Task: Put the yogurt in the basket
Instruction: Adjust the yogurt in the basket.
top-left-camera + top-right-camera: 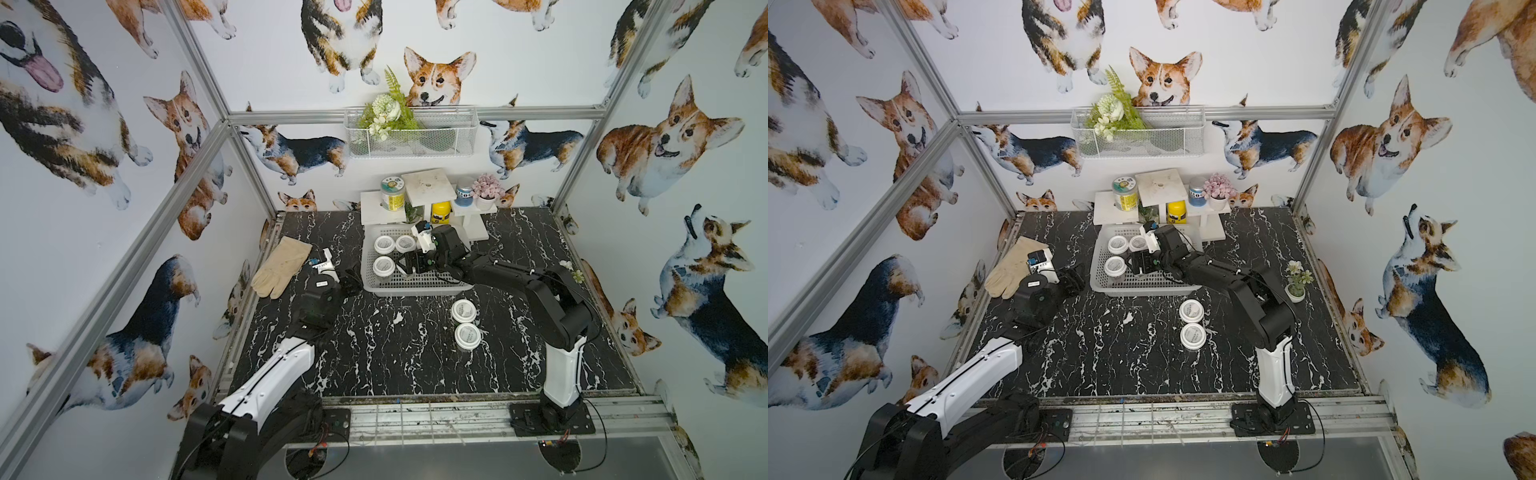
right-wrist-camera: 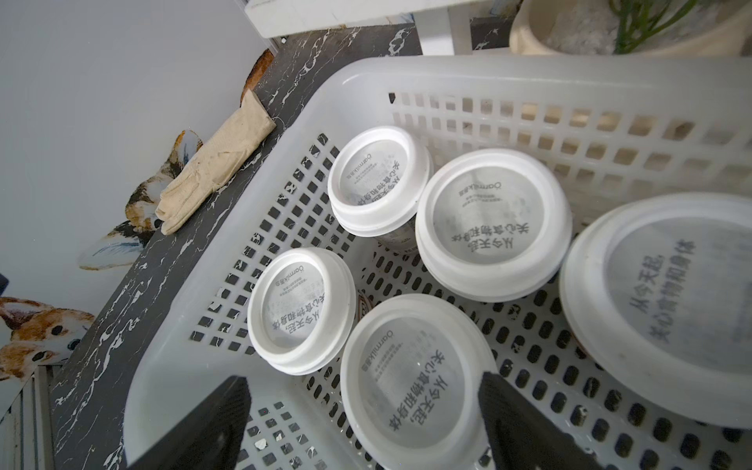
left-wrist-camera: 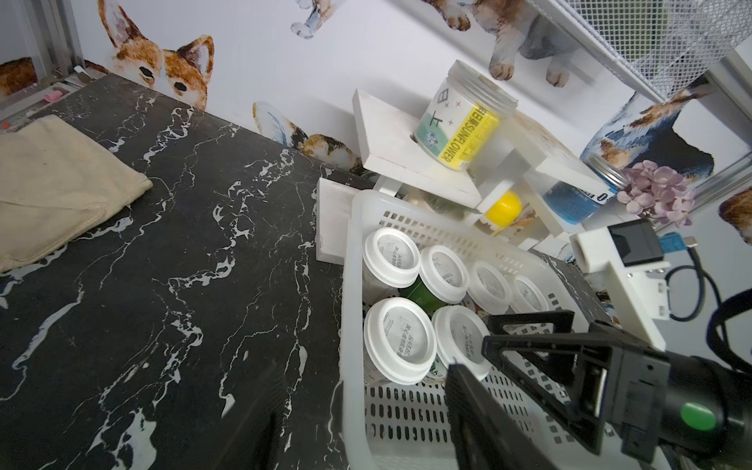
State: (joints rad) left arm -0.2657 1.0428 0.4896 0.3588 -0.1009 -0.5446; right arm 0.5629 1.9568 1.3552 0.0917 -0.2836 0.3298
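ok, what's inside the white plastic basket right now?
Six yogurt cups stand lids up in the basket, with the right gripper open around one. In both top views the right arm covers about half of them. Whatever lies under the cups is hidden.

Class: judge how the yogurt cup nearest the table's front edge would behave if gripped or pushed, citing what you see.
The yogurt cup is round, so an off-centre squeeze may push it aside. Its lid looks wider than the body, likely a lip against slipping. Pushed toward the basket, it would probably slide into the neighbouring cup behind it.
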